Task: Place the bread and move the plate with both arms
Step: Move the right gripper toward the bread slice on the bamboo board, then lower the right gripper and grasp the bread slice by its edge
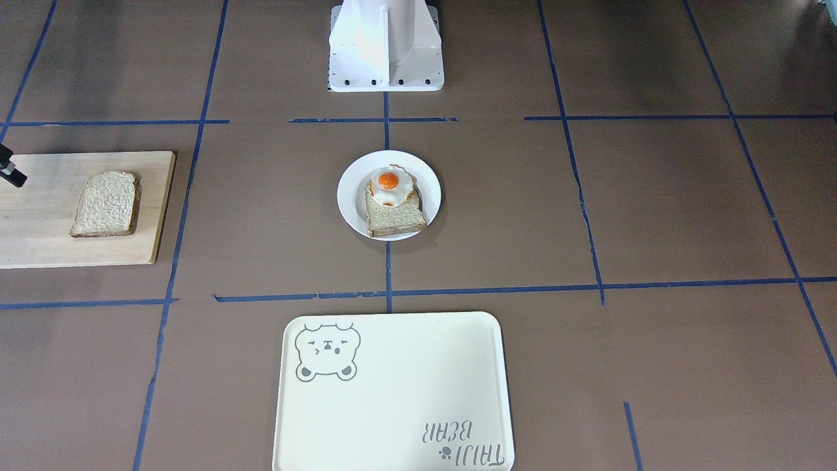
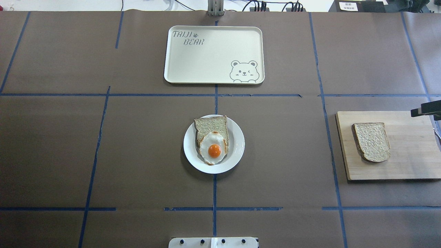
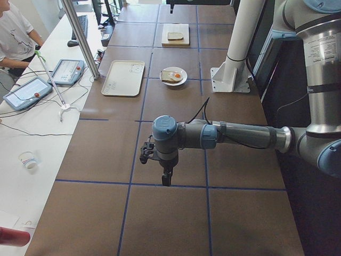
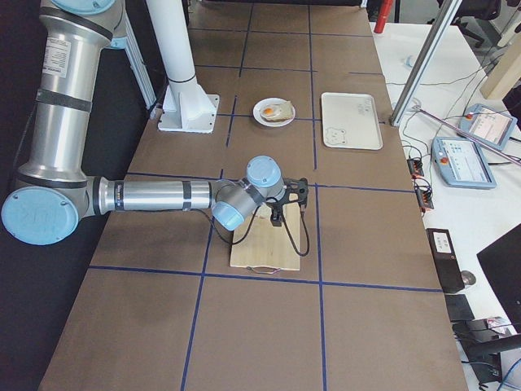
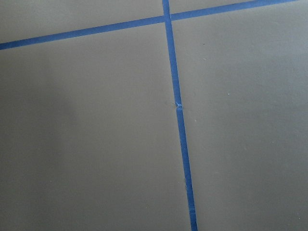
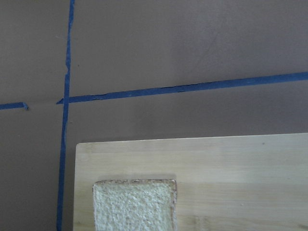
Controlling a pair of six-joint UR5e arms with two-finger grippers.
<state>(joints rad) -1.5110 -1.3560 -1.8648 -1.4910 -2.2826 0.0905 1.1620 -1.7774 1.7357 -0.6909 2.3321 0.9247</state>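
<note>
The bread (image 2: 372,142) lies flat on a wooden board (image 2: 406,165) at the table's right; it also shows in the front view (image 1: 106,204) and the right wrist view (image 6: 134,204). The plate (image 2: 237,144) sits at the table's centre and holds a squarer slice with a fried egg (image 2: 213,150). My right gripper (image 2: 426,111) hovers over the board's far right corner, apart from the bread; only its edge shows, so I cannot tell if it is open. My left gripper (image 3: 165,178) hangs over bare table far to the left, empty; I cannot tell its state.
A cream tray with a bear drawing (image 2: 206,58) lies beyond the plate at the table's far side. The white pedestal base (image 1: 386,52) stands at the robot's side. Operators' pendants and cables lie on a side table (image 3: 32,90).
</note>
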